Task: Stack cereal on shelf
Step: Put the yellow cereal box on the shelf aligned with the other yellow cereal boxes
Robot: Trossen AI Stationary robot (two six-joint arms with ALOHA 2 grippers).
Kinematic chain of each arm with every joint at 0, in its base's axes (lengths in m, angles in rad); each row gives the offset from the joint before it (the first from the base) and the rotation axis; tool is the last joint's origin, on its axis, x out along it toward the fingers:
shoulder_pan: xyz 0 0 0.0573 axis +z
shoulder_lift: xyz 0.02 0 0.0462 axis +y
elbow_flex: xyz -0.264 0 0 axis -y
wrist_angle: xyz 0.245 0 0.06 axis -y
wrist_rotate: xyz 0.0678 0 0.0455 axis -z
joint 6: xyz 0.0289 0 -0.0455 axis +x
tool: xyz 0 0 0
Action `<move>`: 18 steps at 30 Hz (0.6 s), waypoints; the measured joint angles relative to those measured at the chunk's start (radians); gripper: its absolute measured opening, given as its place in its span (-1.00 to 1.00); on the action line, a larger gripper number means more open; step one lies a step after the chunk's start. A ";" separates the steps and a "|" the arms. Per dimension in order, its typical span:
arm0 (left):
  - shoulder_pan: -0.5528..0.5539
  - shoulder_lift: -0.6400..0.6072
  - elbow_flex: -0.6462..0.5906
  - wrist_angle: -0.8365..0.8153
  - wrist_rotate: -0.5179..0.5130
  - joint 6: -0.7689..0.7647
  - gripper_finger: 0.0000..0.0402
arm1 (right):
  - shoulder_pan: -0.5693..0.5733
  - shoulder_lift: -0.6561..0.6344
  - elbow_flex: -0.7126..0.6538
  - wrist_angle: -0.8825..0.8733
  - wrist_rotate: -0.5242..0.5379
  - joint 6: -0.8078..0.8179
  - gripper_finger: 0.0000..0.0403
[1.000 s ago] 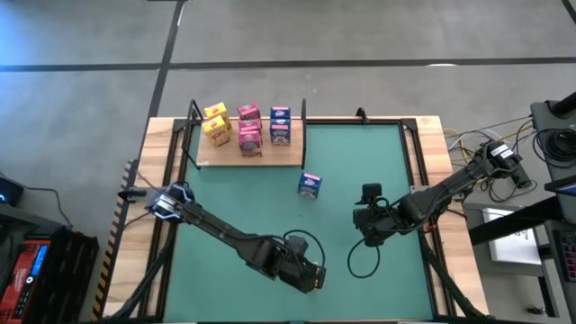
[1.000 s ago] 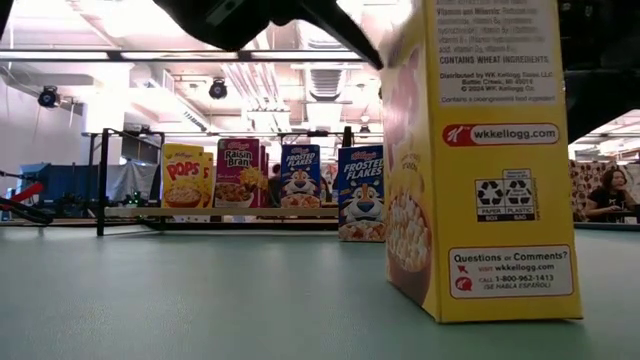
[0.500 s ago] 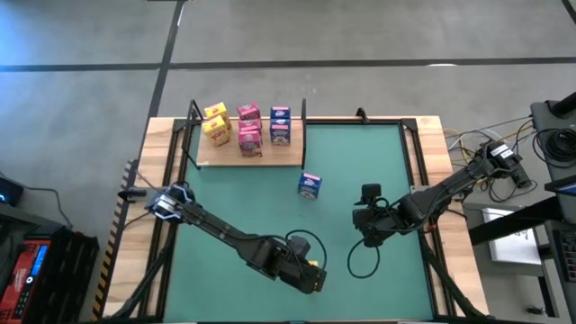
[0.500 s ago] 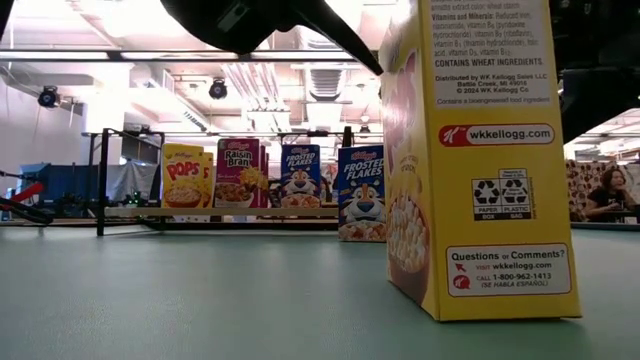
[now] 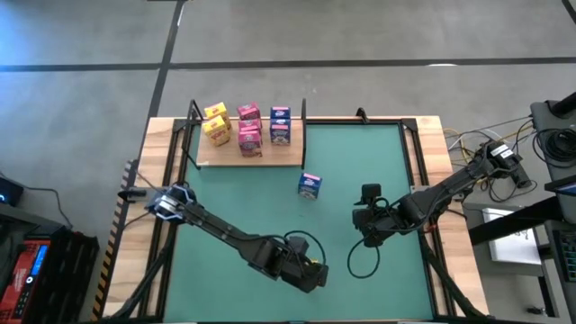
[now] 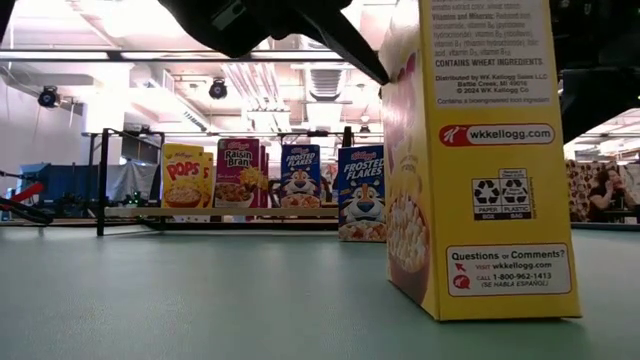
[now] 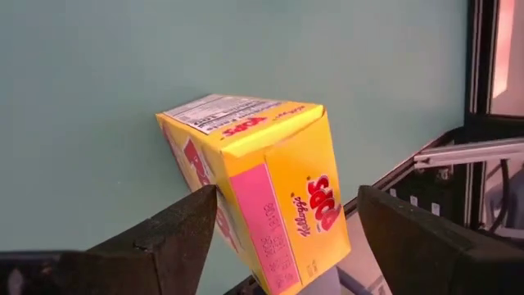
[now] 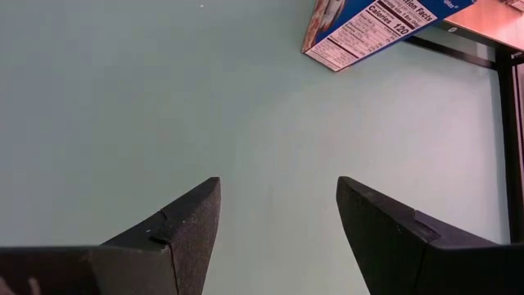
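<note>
A yellow Corn Pops cereal box (image 6: pixel 480 160) stands upright on its bottom end on the green mat near the table's front edge. My left gripper (image 7: pixel 286 192) is open over it, one finger on each side of its top (image 5: pixel 311 264). A blue cereal box (image 5: pixel 310 184) stands alone on the mat in front of the shelf (image 5: pixel 270 160). On the shelf stand yellow (image 5: pixel 216 126), pink (image 5: pixel 249 135) and blue (image 5: pixel 280 126) boxes. My right gripper (image 5: pixel 362 225) waits open above the mat at the right, holding nothing (image 8: pixel 278 184).
A black cable loop (image 5: pixel 360 256) hangs from my right arm above the mat. The table's black frame rails (image 7: pixel 483 57) run close beside the yellow box. Bare mat (image 5: pixel 243 202) lies between the shelf and my left arm. A person (image 6: pixel 610 190) sits far behind the table.
My left gripper has opened around the yellow box without moving away. The box stays upright on the mat where it was.
</note>
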State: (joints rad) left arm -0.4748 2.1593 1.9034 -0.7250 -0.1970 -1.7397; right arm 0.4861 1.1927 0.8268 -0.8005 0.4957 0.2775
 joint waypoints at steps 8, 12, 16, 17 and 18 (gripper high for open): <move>0.019 0.000 0.000 -0.046 -0.002 -0.005 0.39 | 0.000 0.000 0.000 0.005 0.000 0.000 0.16; 0.029 0.000 0.000 -0.074 -0.002 -0.004 0.38 | 0.000 0.000 0.000 0.006 0.000 0.000 0.16; 0.034 0.000 0.000 -0.100 -0.003 -0.003 0.31 | 0.000 0.000 0.000 0.006 0.000 0.000 0.16; 0.035 0.000 0.000 -0.101 -0.003 -0.002 0.29 | 0.000 0.000 0.000 0.006 0.000 0.000 0.16; 0.034 0.000 0.000 -0.102 -0.003 -0.002 0.26 | 0.000 0.000 0.000 0.006 0.000 0.000 0.16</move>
State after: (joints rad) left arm -0.4403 2.1593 1.9034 -0.8271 -0.2001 -1.7416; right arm 0.4860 1.1927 0.8268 -0.7940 0.4957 0.2775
